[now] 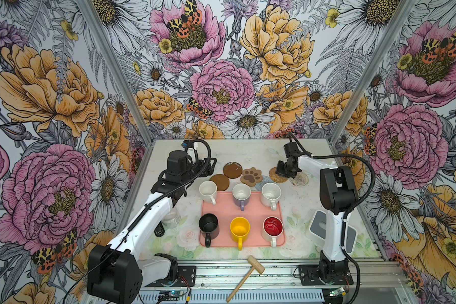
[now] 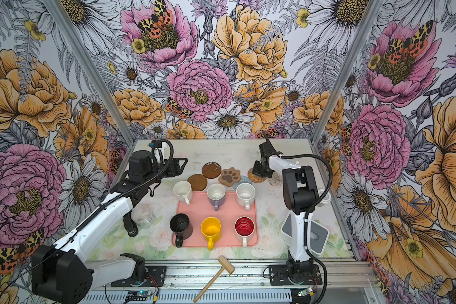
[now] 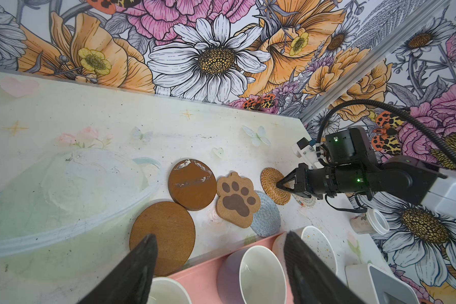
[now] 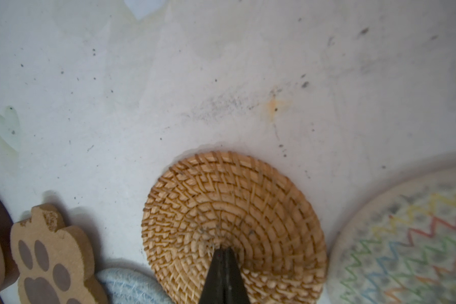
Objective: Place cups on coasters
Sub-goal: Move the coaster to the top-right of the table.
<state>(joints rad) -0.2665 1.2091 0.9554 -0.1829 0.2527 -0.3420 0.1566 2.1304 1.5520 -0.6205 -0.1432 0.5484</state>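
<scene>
A pink tray (image 1: 256, 213) lies flat at the middle of the pale, flower-printed surface (image 1: 248, 152). A clear glass jar (image 1: 171, 218) stands just off its left edge. To its right sits a white box with grey panels (image 2: 320, 237), and farther back near the wall a small white lidded paper cup (image 3: 370, 223). A wooden mallet (image 1: 244, 280) lies across the metal rails (image 1: 221, 268) in front. Floral wallpaper (image 1: 221, 79) covers the walls.

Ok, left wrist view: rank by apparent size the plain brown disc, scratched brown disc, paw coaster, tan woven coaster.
Plain brown disc, nearest the camera, so unsure.
Scratched brown disc and paw coaster: look alike.
Tan woven coaster, partly hidden by the right claw.
</scene>
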